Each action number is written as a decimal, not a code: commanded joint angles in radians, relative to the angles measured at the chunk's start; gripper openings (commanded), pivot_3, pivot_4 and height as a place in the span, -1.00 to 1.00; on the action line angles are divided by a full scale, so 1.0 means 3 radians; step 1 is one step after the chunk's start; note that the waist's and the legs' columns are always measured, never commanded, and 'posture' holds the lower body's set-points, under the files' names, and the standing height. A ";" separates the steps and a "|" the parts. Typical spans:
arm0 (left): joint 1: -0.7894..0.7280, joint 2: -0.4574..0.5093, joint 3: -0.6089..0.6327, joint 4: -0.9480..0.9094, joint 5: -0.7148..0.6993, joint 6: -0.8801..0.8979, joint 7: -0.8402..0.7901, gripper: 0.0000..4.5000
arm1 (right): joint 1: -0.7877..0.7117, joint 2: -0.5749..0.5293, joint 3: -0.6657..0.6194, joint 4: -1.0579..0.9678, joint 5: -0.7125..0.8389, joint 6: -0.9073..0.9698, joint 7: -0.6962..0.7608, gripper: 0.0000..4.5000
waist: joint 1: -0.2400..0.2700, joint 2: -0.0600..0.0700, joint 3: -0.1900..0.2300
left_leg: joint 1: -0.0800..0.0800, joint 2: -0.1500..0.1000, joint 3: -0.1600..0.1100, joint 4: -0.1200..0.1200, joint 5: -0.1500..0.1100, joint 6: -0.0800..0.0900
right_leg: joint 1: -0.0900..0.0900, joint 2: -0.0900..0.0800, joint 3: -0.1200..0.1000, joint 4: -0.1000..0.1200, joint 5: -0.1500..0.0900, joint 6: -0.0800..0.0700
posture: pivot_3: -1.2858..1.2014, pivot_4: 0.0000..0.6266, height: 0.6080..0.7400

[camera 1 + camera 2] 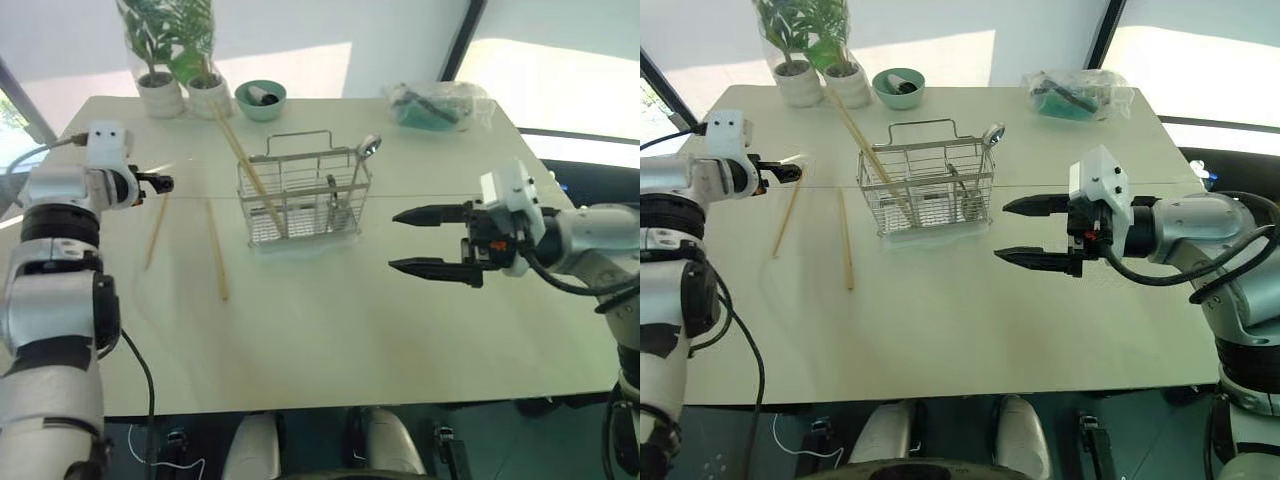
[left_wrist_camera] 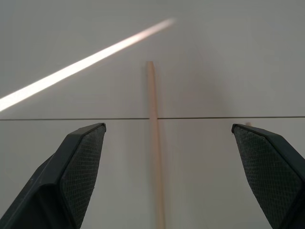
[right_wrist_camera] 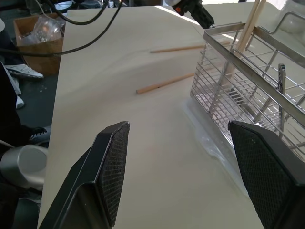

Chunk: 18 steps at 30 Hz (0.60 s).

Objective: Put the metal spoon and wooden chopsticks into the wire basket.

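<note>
Meanwhile both open grippers, left gripper (image 1: 165,183) and right gripper (image 1: 425,240), flank the wire basket (image 1: 300,205) mid-table.

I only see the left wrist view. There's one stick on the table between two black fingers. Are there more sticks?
Observer: Yes. A second loose chopstick lies on the table, between the first chopstick and the wire basket.
Operator: Is anything in the basket?
Observer: Two leaning chopsticks stand in its left end.
Operator: Where's the spoon?
Observer: The metal spoon stands in the basket's right end, bowl up.
</note>
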 commanded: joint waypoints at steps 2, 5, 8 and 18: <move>-0.0188 -0.0046 -0.0022 0.0368 0.0190 -0.0354 0.0012 1.00 | -0.0042 -0.0088 -0.0236 -0.0169 0.0187 0.0067 -0.0105 0.52 | 0.0003 0.0000 0.0000 | 0.0000 0.0001 0.0000 0.0000 0.0000 0.0000 | -0.0001 0.0000 0.0000 0.0000 0.0000 0.0000 | 0.03 -0.52 0.65; -0.0191 -0.0083 0.0041 0.0570 0.0234 -0.0459 0.0141 1.00 | 0.0070 -0.0156 -0.0374 -0.0296 0.0257 0.0128 -0.0198 0.52 | 0.0007 -0.0002 0.0000 | 0.0002 0.0001 0.0000 0.0000 0.0000 0.0000 | -0.0002 0.0000 0.0000 -0.0001 0.0000 0.0000 | 0.03 -0.52 0.65; -0.0179 -0.0047 0.0124 0.0651 0.0232 -0.0523 0.0265 1.00 | 0.0144 -0.0197 -0.0474 -0.0371 0.0350 0.0197 -0.0286 0.52 | 0.0006 -0.0005 0.0001 | 0.0002 0.0002 -0.0001 0.0001 0.0000 0.0000 | -0.0003 -0.0001 0.0000 0.0000 0.0000 0.0000 | 0.03 -0.52 0.65; 0.0068 -0.0126 0.0280 0.0740 0.0247 -0.0154 0.0213 1.00 | 0.0120 -0.0186 -0.0530 -0.0401 0.0541 0.0309 -0.0543 0.52 | 0.0006 -0.0006 0.0001 | 0.0002 0.0001 0.0000 0.0003 0.0000 0.0000 | -0.0002 -0.0003 0.0000 0.0001 0.0000 -0.0001 | 0.03 -0.52 0.65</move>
